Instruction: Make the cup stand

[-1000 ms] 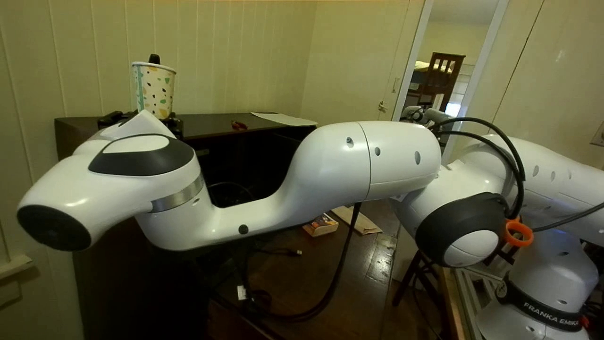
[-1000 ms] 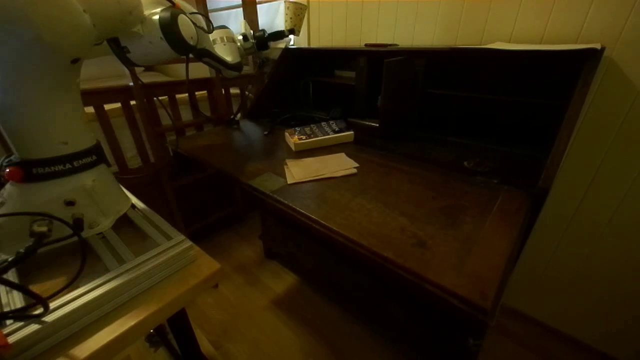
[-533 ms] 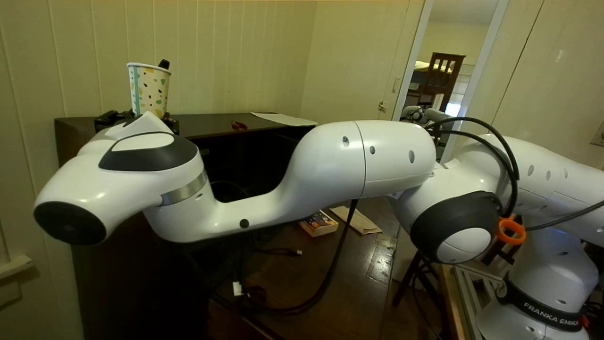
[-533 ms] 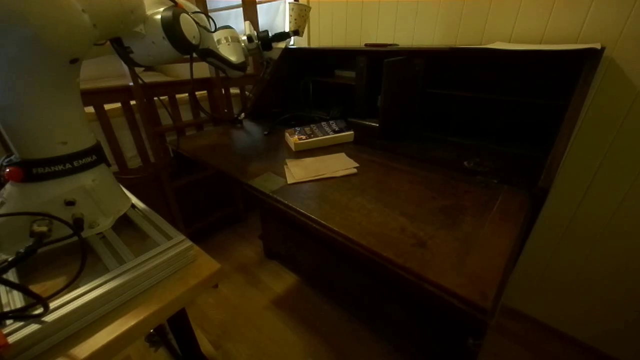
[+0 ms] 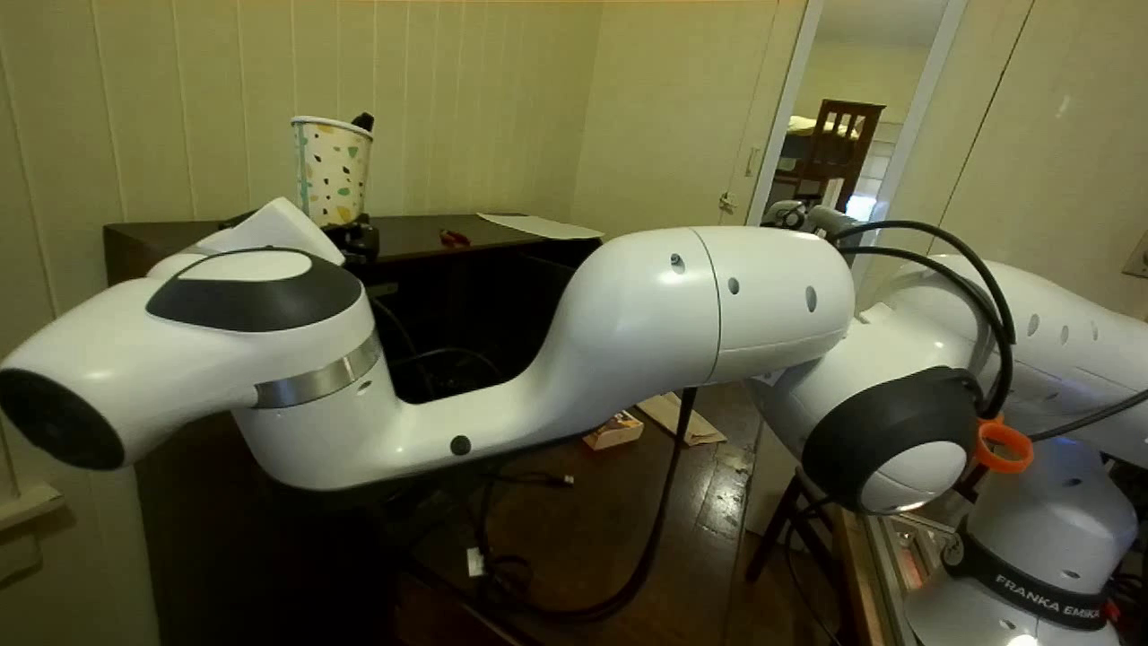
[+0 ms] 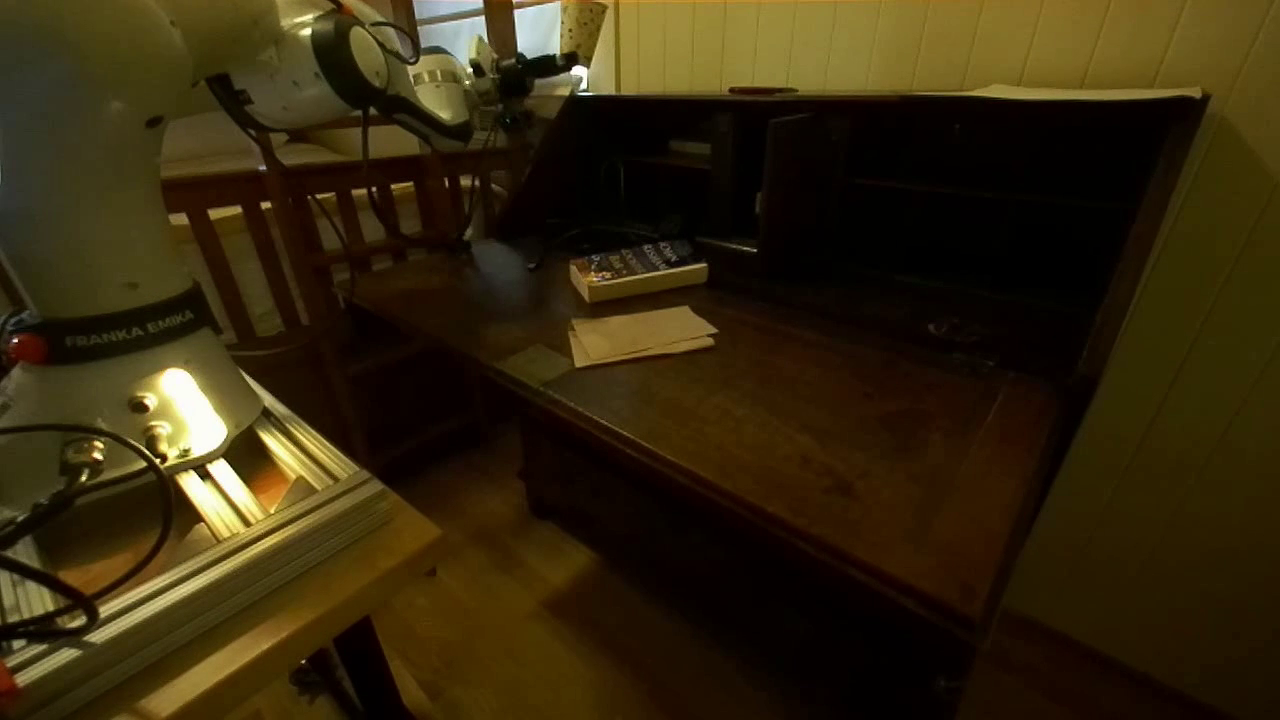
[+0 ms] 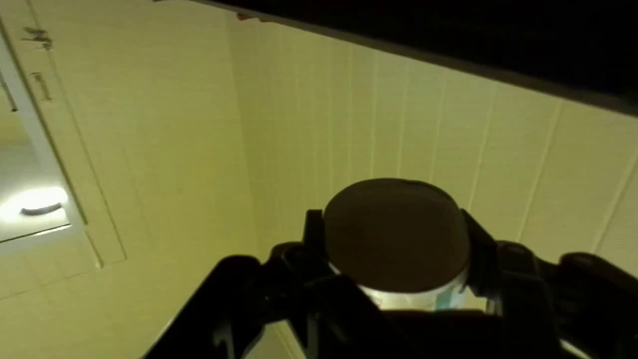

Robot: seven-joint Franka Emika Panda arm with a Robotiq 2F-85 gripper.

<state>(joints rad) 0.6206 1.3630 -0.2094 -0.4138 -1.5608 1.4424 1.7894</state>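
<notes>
The cup [image 5: 332, 175] is white with small coloured and dark dots. It is near upright, rim up, in both exterior views. A dark tip [image 5: 363, 121] sticks up past its rim; I cannot tell what it belongs to. In an exterior view the cup [image 6: 584, 30] is in the air by the left end of the desk top. In the wrist view the cup's shaded base [image 7: 396, 234] sits between the two fingers of my gripper [image 7: 394, 244], which press on it from both sides. My gripper is mostly hidden behind the arm in an exterior view.
The dark desk's top [image 5: 408, 235] is close behind the gripper. A red item [image 5: 454, 238] and a paper sheet [image 5: 538, 226] lie on it. A book [image 6: 640, 268] and folded brown paper [image 6: 645, 335] lie on the lower desk surface. A black cable [image 5: 659, 529] hangs below the arm.
The cup and gripper moved slightly left, then clearly right in an exterior view; the other shows a small shift leftward. The dark tip now shows farther right along the rim. The grip stays the same.
</notes>
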